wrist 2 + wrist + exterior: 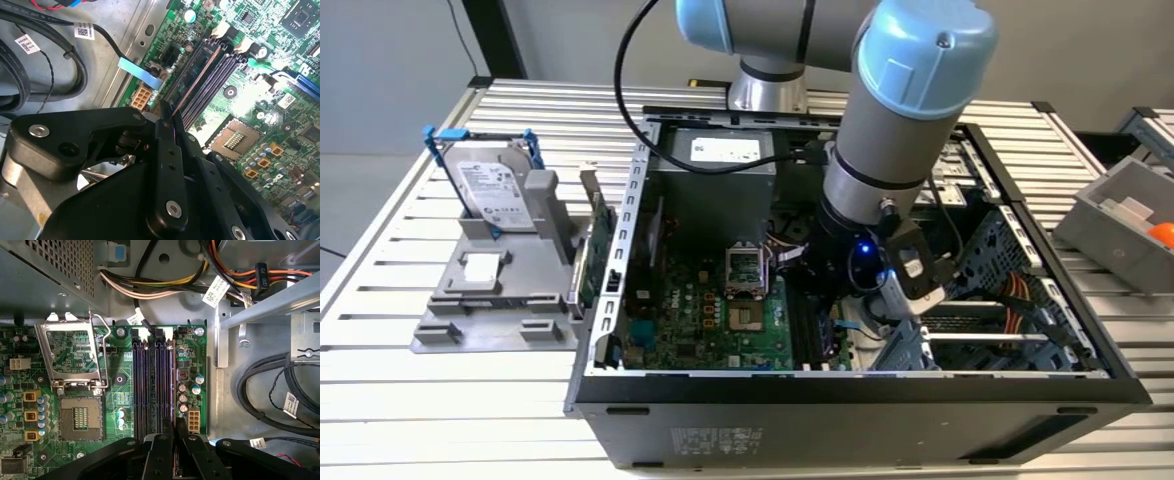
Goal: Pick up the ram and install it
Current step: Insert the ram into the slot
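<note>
The ram (pixel 198 79) is a thin stick seen edge-on, standing in the outermost of the dark memory slots (pixel 150 385) on the green motherboard (pixel 707 320). In the first wrist view the ram (pixel 173 390) runs along the slot edge nearest the small capacitors. My gripper (pixel 175 436) is down inside the open computer case (pixel 854 385), its black fingers (pixel 167 145) pressed together on the near end of the stick. In the exterior view the gripper (pixel 851 292) hangs low over the board, to the right of the processor socket.
An open processor socket (pixel 80 415) lies beside the slots. Black cables (pixel 270 390) loop over the case floor, and a metal drive cage (pixel 1001 270) stands close to the wrist. A grey fixture (pixel 480 300) holding a hard drive (pixel 500 190) stands at the exterior view's left.
</note>
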`<state>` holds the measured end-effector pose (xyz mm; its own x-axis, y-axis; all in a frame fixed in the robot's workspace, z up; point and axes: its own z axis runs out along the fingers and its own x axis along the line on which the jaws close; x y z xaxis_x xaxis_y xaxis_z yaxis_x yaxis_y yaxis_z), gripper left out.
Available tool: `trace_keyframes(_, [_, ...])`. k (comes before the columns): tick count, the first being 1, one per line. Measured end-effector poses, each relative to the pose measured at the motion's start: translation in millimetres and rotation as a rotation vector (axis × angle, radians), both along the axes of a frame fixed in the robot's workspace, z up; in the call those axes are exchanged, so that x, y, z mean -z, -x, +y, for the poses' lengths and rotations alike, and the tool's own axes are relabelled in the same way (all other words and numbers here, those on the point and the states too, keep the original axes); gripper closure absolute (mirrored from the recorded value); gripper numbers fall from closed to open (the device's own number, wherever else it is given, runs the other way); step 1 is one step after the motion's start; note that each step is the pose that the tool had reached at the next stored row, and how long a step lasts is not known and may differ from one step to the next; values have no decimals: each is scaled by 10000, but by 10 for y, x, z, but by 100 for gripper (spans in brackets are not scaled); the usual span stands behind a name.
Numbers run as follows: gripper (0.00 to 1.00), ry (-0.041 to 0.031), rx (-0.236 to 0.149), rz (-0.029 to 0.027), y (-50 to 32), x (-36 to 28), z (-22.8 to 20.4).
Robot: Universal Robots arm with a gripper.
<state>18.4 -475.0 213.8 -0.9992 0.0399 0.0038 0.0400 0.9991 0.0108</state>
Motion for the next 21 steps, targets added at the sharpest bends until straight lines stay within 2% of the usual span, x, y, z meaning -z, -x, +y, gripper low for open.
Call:
trace_keyframes(3, [100, 8, -17, 1, 2, -2, -11])
trace_keyframes(8, [100, 72, -43, 1, 4, -2, -11])
trace_keyframes(11, [100, 185, -43, 2, 4, -6, 3])
trace_keyframes(13, [100, 218, -44, 3, 4, -6, 4])
trace_keyframes(21, [100, 216, -43, 2, 5, -6, 5])
